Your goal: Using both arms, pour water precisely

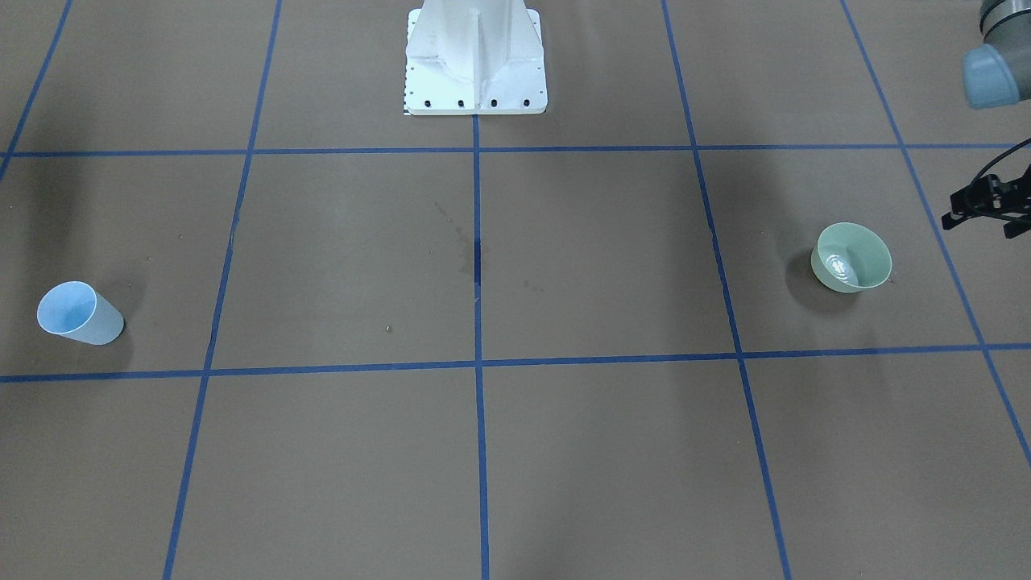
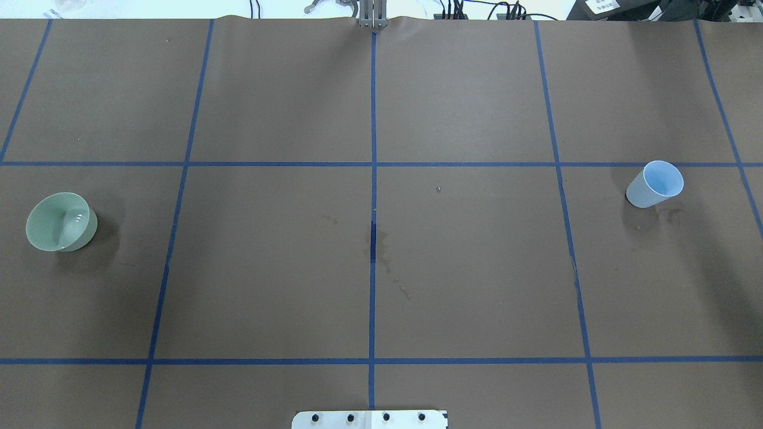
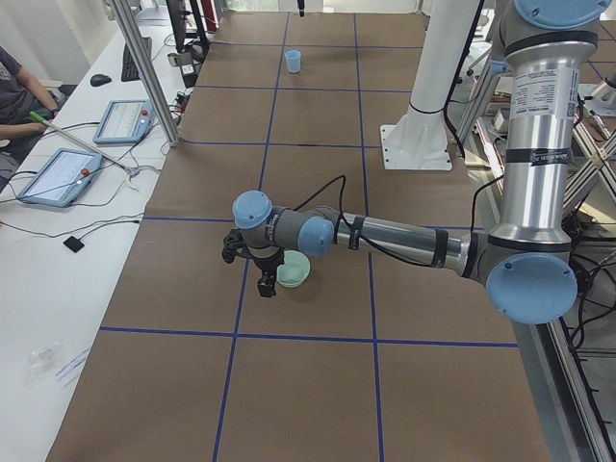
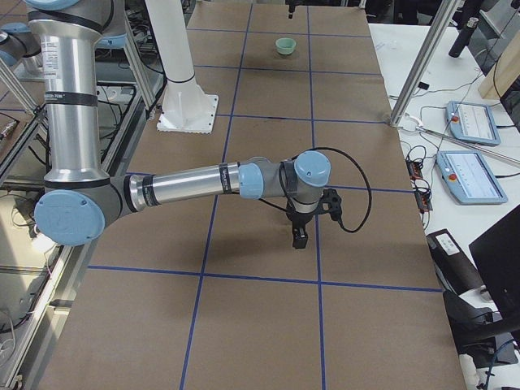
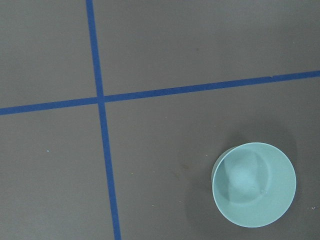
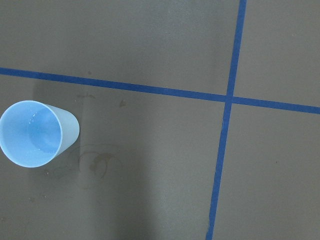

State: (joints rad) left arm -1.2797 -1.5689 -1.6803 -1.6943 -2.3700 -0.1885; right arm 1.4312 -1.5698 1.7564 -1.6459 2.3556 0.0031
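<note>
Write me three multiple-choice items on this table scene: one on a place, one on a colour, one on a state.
1. Where on the table does the green bowl stand?
A. far on the robot's left side
B. on the centre tape line
C. touching the cup

2. What colour is the cup?
A. red
B. pale blue
C. black

3. How is the green bowl now?
A. tipped on its side
B. lifted in a gripper
C. upright on the table

Answers:
1 A: the overhead view has it near the left edge, with the cup far across the table.
2 B: the overhead and right wrist views show it pale blue.
3 C: its mouth faces up and its base rests on the table.
</note>
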